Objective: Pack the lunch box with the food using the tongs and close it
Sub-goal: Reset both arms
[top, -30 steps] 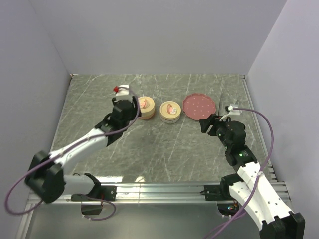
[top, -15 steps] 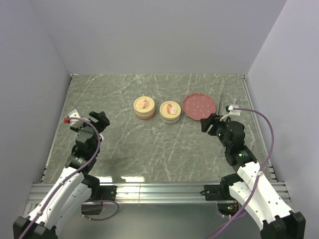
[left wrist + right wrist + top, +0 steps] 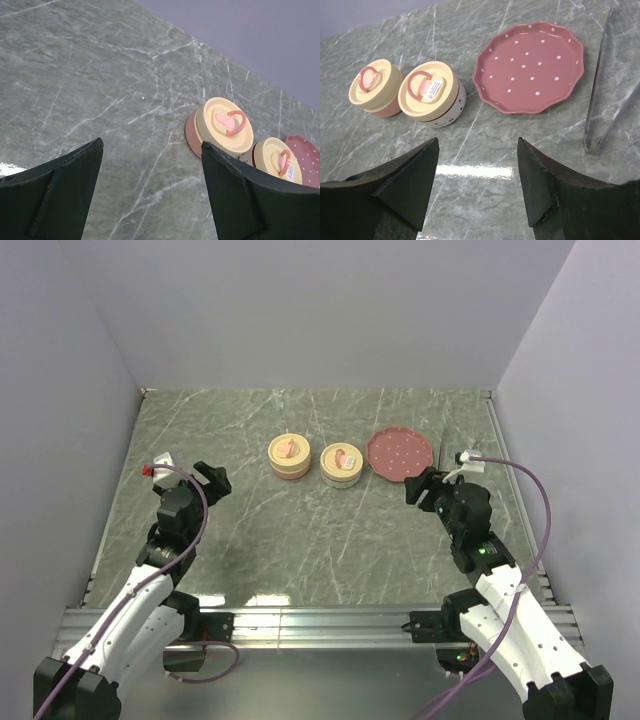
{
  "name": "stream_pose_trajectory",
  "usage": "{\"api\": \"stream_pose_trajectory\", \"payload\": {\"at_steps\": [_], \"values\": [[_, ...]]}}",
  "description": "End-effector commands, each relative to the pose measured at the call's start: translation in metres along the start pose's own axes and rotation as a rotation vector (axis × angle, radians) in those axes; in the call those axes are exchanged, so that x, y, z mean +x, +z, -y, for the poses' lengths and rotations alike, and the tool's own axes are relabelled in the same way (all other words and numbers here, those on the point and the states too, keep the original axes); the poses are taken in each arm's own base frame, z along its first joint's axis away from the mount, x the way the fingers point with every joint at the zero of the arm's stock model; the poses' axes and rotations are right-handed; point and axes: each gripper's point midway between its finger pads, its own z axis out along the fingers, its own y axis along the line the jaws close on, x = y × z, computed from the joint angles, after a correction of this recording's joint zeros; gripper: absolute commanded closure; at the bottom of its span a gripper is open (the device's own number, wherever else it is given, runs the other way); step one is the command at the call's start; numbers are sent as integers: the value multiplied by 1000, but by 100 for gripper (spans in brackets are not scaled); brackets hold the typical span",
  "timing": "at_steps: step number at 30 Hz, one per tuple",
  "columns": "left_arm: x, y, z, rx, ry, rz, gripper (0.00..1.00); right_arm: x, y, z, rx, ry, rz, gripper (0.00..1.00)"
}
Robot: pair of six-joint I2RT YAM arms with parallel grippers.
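The lunch box is two round pots, both with cream lids on: a pink one and a white speckled one. The thin metal tongs lie flat on the table just right of the plate. No food shows anywhere; the plate is bare. My left gripper hangs open and holds nothing, well left of the pots. My right gripper is open and holds nothing, just in front of the plate, with the tongs to its right.
A pink dotted plate sits right of the pots. Grey walls close in the marble table on the left, back and right. A metal rail runs along the near edge by the arm bases.
My left arm has pulled back from the pink pot to the near left, and its jaws have spread wider. The right arm has hardly moved.
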Motion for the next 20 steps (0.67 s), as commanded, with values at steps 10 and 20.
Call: {"api": "stream_pose_trajectory", "payload": {"at_steps": [10,20], "values": [[-20,-2,11,45,-11,67,13,-9,1,-2,0,6,40,29],[-22,-2,9,38,-13,73,11,-10,1,-2,1,7,44,29]]}}
